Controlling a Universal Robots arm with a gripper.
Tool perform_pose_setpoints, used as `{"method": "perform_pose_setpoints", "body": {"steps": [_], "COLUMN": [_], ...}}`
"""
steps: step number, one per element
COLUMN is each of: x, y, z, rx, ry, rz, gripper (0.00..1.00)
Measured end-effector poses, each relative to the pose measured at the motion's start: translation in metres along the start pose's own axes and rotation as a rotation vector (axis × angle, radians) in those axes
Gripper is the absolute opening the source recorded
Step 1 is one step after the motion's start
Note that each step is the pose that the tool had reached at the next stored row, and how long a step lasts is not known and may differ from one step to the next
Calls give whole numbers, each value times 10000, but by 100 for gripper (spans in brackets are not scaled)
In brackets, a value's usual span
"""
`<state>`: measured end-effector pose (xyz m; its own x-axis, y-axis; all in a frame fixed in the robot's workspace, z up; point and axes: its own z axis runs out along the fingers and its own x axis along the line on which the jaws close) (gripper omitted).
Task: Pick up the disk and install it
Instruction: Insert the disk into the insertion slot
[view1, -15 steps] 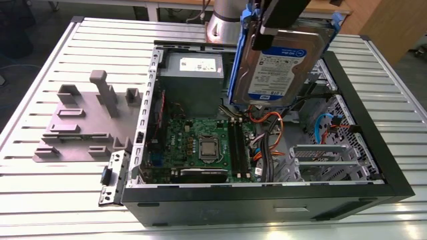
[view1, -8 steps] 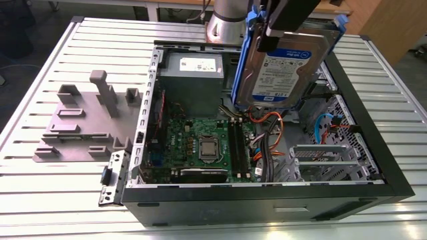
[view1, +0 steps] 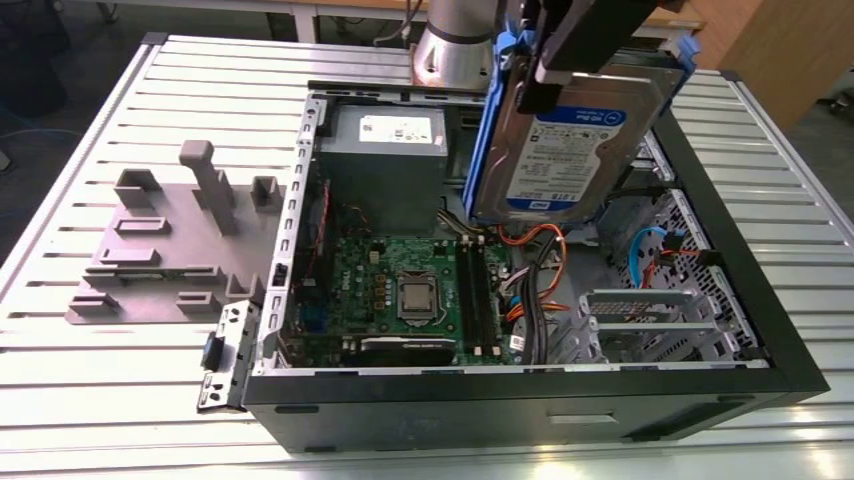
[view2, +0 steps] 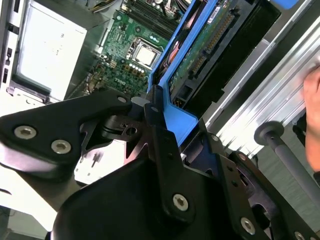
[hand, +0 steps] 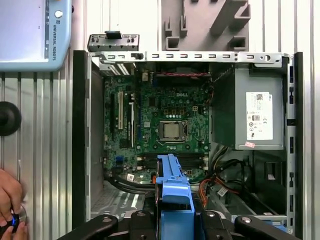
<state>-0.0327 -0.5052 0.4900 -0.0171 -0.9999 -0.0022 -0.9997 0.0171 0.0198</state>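
The disk (view1: 567, 140), a silver hard drive with a blue-and-white label and a blue carrier frame, hangs tilted on edge above the back right part of the open computer case (view1: 534, 400). My gripper (view1: 583, 55) is shut on its upper end, a finger on each side of the blue frame. In the second wrist view the disk (view2: 192, 55) runs away from my gripper (view2: 181, 122), circuit-board side showing, with the motherboard below it. In the first wrist view the blue frame (hand: 172, 187) sticks out from my gripper (hand: 172, 222) over the case's cables.
Inside the case lie the motherboard (view1: 400, 290), a grey power supply box (view1: 387, 150) with a white sticker, orange and blue cables (view1: 541, 240), and a metal drive cage (view1: 647, 320). A grey fixture (view1: 174, 240) sits on the slatted table on the exterior view's left. A person's hand (hand: 9, 200) rests beside the case.
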Motion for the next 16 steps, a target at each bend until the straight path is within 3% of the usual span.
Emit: {"method": "perform_pose_setpoints", "body": {"steps": [7, 16], "x": [107, 120], "y": [-22, -120], "z": [7, 18], "rx": [-1, 1], "ry": [11, 80], "rz": [-8, -7], "gripper": [36, 36]}}
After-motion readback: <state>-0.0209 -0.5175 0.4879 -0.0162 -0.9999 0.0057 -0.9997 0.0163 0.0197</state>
